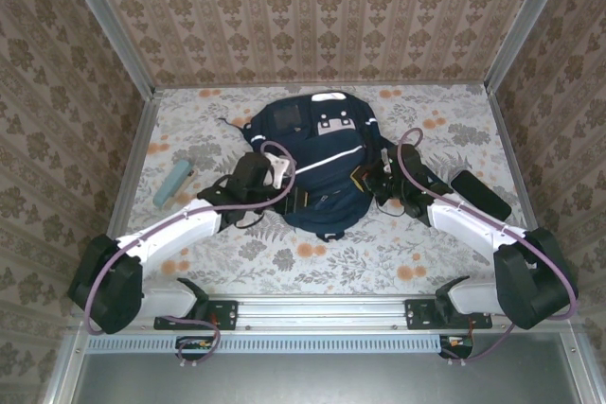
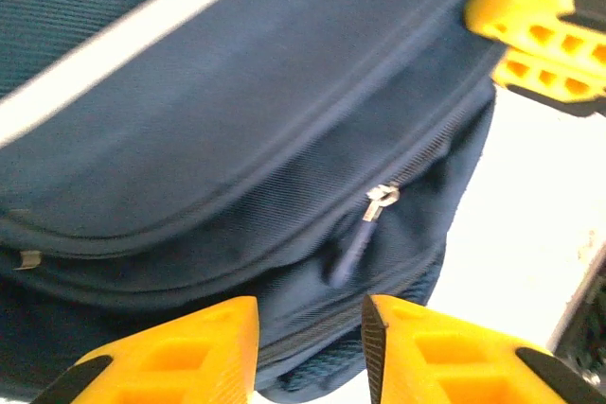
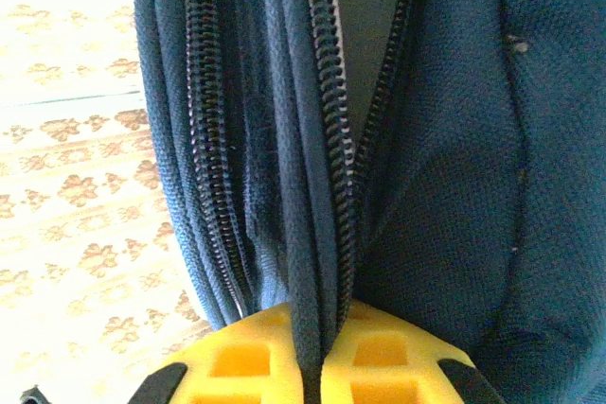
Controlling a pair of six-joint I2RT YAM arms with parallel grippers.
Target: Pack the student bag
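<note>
1. The bag [image 1: 322,163] lies centred on the table [image 1: 284,253].
2. The right gripper [image 3: 312,366] pinches the bag's zip edge; this edge needs tension.
3. The left gripper [image 2: 310,347], parted and empty, should close squarely on the pull [image 2: 381,203], seemingly just ahead.

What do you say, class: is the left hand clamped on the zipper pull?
No: the left hand has its fingers apart, and the zipper pull on the student bag lies beyond their gap, untouched.

A robot test booth rather than a lived-in room: damask wallpaper panels [image 1: 312,16] line the top and sides of the frame, bare aluminium posts [image 1: 106,21] mark the corners, a floral-covered worktop [image 1: 312,262] fills the centre, and a metal mounting rail [image 1: 322,307] crosses the bottom.
</note>
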